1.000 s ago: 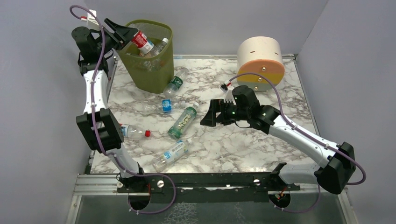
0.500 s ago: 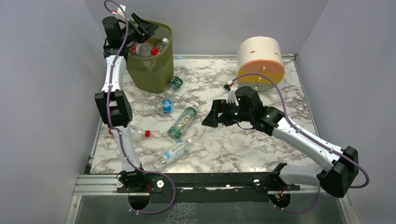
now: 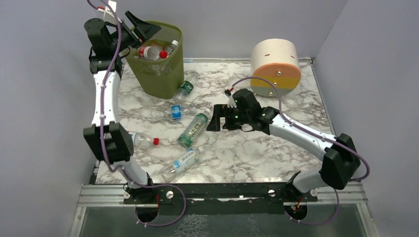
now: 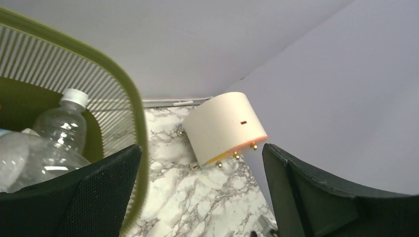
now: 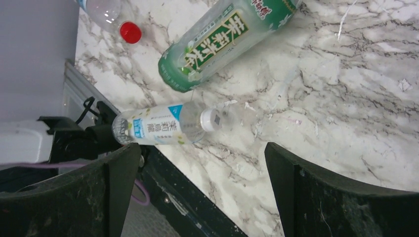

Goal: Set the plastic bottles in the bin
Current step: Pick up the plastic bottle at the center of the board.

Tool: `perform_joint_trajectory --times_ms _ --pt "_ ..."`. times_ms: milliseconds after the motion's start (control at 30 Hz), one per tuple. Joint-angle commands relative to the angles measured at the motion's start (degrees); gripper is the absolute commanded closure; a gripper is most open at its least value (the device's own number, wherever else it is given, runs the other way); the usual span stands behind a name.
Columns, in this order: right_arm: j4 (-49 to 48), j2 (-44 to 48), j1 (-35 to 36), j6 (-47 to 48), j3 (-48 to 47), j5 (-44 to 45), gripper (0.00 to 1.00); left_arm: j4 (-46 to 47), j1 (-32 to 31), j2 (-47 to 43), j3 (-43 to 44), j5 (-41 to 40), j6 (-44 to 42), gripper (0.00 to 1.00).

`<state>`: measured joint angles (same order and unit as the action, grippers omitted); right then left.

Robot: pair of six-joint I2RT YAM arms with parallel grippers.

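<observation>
1. A marble-patterned worktop is seen beneath everything.
2. The olive-green mesh bin is stood at the worktop's far left corner. A red-labelled bottle and a white-capped bottle are seen lying inside it.
3. A cream cylinder with orange, yellow and grey bands is placed at the far right.
4. The left gripper is held over the bin's rim, jaws spread wide, nothing gripped.
5. The right gripper is held wide open and empty, near the cap end of the green-labelled bottle.
6. Four more are found lying on the worktop: a green-capped bottle beside the bin's base, a blue-labelled bottle, a red-capped bottle and a white-labelled bottle.
</observation>
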<state>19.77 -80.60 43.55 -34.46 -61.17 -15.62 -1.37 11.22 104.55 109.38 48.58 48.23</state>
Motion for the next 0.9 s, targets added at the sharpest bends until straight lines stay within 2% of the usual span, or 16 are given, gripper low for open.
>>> perform_joint_trajectory --times_ms 0,233,400,567,867 --pt "-4.8 -5.4 0.4 -1.2 -3.9 0.1 0.01 0.4 -0.2 -14.1 -12.3 1.9 -4.1 0.01" --pt "-7.8 -14.8 0.4 -5.2 -7.4 0.4 0.00 -0.3 -0.3 -32.8 -37.4 0.5 -5.8 0.01" --pt "-10.1 -22.1 0.4 -8.7 -10.3 0.3 0.00 -4.1 -0.7 -43.2 -49.2 -0.3 -7.7 0.01" --pt "-10.7 -28.9 0.2 -11.7 -14.4 0.1 0.00 -8.9 -0.8 -47.7 -55.3 -0.7 -11.5 0.01" --pt "-8.7 -38.1 -0.5 -13.8 -22.6 2.2 0.00 -14.9 -0.8 -52.4 -59.8 0.6 -15.3 0.01"
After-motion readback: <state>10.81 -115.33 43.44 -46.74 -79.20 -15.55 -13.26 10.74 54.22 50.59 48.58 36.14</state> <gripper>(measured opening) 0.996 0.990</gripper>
